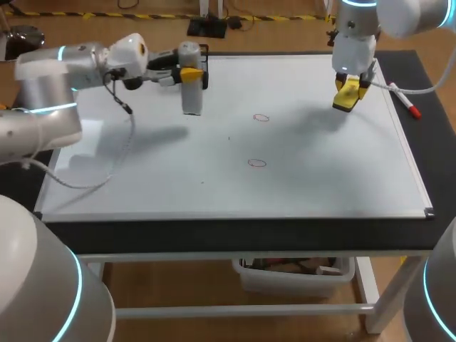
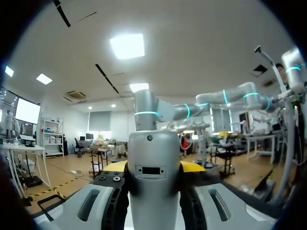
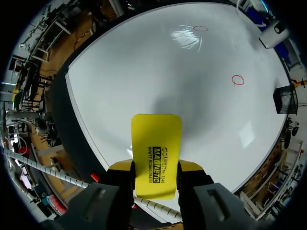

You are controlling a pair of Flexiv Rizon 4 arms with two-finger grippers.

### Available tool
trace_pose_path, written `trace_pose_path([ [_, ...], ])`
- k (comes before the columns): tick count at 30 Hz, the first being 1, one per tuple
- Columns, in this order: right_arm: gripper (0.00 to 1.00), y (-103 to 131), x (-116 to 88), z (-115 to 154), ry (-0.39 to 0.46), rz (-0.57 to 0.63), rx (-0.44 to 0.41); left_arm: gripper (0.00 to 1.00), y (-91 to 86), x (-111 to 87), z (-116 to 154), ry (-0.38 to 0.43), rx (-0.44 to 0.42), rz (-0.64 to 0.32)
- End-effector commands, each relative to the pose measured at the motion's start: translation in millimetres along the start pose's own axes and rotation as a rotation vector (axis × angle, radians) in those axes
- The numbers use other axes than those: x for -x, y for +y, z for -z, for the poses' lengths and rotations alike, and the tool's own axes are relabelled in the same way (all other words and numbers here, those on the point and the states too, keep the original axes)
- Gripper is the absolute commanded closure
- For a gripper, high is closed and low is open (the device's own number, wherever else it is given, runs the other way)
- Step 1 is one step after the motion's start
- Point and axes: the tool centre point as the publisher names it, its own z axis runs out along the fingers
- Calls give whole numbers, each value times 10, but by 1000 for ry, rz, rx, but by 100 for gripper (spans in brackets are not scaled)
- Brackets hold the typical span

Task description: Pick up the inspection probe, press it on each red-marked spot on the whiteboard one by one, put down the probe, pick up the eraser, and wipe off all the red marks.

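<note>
1. The inspection probe (image 1: pixel 191 96) is a stubby grey cylinder. It looks like hard plastic or metal, so I'd guess it's stiff, smooth and a bit slippery. It stands upright over the whiteboard's (image 1: pixel 320 171) far side, a little left of centre, and I can't tell if its foot touches the board.
2. The left gripper (image 1: pixel 191 73) has it: both yellow tips clamp the upper body from two sides, jaws spread fairly wide around the barrel. That seems an okay place to hold it. A lower grip would probably tip less when pressing.
3. The eraser (image 3: pixel 156 148) is a flat yellow slab, probably light and rigid, and I can't see its wiping face. The right gripper (image 3: pixel 156 170) pinches it across its width at one end, jaws at a middling gap, with most of the slab sticking out ahead. It hangs above the whiteboard's far right part, not touching.
4. The red marks are two thin rings near the whiteboard's middle, one (image 1: pixel 261 117) farther back and one (image 1: pixel 257 163) nearer the front edge. Both are unwiped and well apart from the probe.
5. The whiteboard is flat and glossy and covers most of the dark table (image 1: pixel 235 234). My guess is a hard tip could skate on it under a slanted push.
6. A red marker pen (image 1: pixel 407 105) lies just off the whiteboard's right edge. A small black box (image 1: pixel 204 70) sits at its far edge, just beside the probe.
</note>
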Motion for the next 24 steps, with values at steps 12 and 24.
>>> trace_pose_path([
  [12,100,-10,-2,8,3,2,0,100,301,295,-700,31,-15,1],
  [24,100,-10,-2,8,3,2,0,100,545,376,-1207,70,-37,30],
])
